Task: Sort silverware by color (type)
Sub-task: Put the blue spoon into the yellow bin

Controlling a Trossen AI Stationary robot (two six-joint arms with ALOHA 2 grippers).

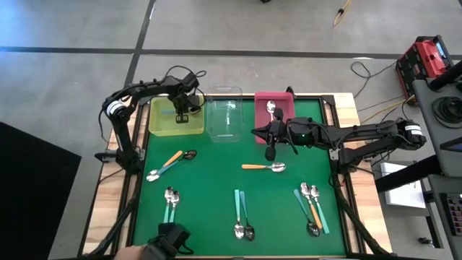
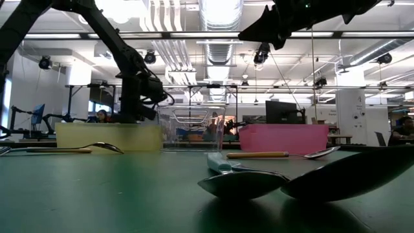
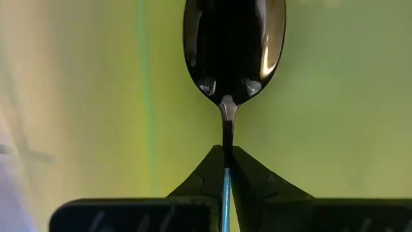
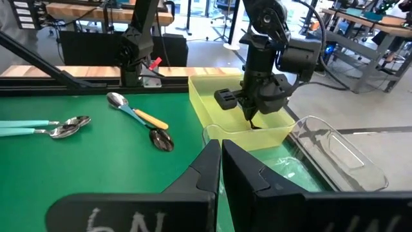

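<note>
My left gripper (image 1: 182, 110) points down over the yellow bin (image 1: 162, 123) at the far left. It is shut on a spoon with a dark bowl (image 3: 233, 45) and a teal handle. The right wrist view shows this spoon (image 4: 252, 121) held inside the bin. My right gripper (image 1: 270, 148) hovers shut and empty above the green mat's middle, near an orange-handled spoon (image 1: 263, 167). More orange and teal spoons lie flat on the mat at the left (image 1: 170, 165), near left (image 1: 170, 204), near middle (image 1: 242, 217) and near right (image 1: 310, 206). One spoon (image 1: 271, 108) lies in the pink bin (image 1: 285, 105). My left gripper pinches the spoon between its two fingers where the dark neck meets the teal handle (image 3: 226, 143). The fingers come from above, pointing down and crossing the handle. The spoon is held roughly level within the yellow bin's walls. Whether the bowl touches the bin's floor I cannot tell.
A clear bin (image 1: 224, 115) stands between the yellow and pink bins along the mat's far edge. A dark device (image 1: 171, 242) sits at the near edge. Cables and equipment lie beyond the table's right side. Open mat lies between the spoon groups.
</note>
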